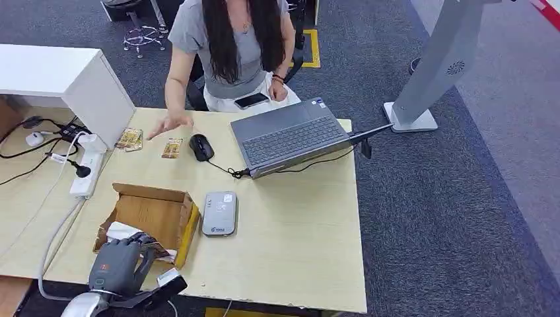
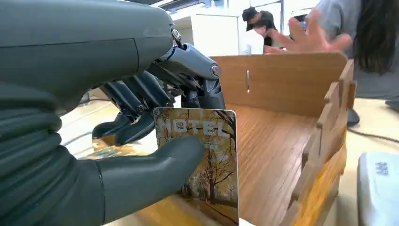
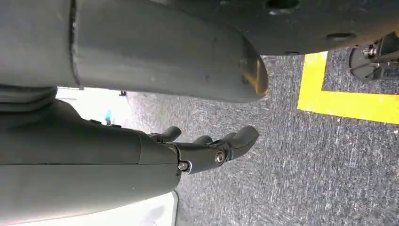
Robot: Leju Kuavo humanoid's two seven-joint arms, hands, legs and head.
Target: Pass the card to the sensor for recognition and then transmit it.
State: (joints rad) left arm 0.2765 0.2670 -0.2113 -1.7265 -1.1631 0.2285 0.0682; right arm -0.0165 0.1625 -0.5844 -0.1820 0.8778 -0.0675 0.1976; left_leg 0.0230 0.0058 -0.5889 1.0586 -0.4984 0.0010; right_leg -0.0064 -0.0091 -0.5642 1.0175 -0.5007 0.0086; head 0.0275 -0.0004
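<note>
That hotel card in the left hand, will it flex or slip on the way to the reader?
The hotel card stands flat and straight in the left hand, so probably stiff. Its face looks glossy and only the thumb and fingers behind pinch it, so it might slide. Thin and likely light; move gently.

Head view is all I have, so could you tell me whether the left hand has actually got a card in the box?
Observer: Yes, the left hand pinches a card between thumb and fingers, standing upright inside the wooden box.
Operator: Thank you. Can you read anything on it?
Observer: It says HOTEL, over a picture of autumn trees.
Operator: And where is the right hand, please?
Observer: The right hand hangs over grey carpet, holding nothing, with its fingers loosely apart.
</note>
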